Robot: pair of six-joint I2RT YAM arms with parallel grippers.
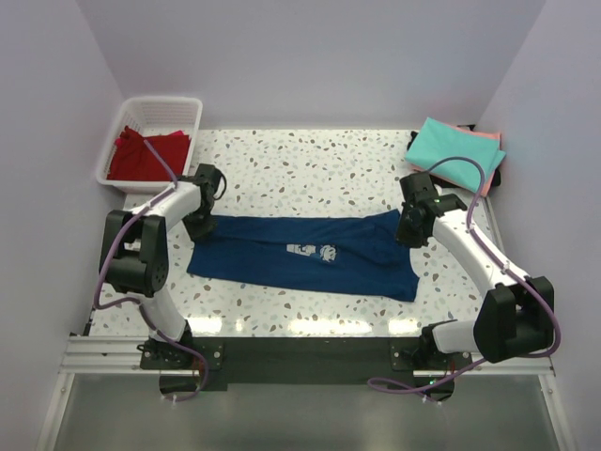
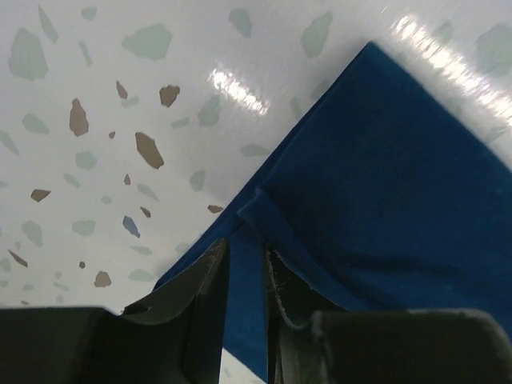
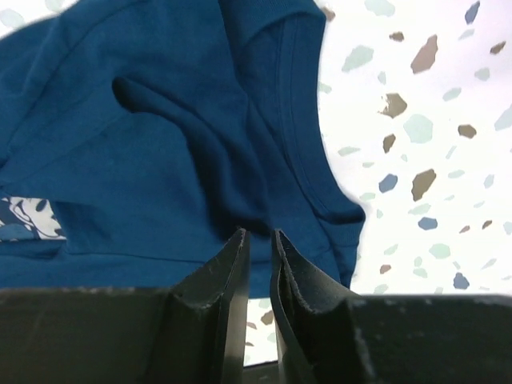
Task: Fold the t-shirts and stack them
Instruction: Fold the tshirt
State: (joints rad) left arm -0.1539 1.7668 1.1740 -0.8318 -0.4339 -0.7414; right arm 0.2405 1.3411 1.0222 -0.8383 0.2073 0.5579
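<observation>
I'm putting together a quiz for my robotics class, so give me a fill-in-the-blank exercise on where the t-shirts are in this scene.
1. The red t-shirt lies in the white ____.
2. The teal t-shirt rests on top of the ____ one.
3. The t-shirt with the pale print is coloured ____.
Missing words: basket; salmon-pink; navy blue.

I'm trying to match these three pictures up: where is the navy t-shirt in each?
Top external: navy t-shirt lies spread across the middle of the speckled tabletop.
Left wrist: its corner fills the right half.
Right wrist: it fills the upper left.
Shared landmark: the speckled tabletop.
</observation>
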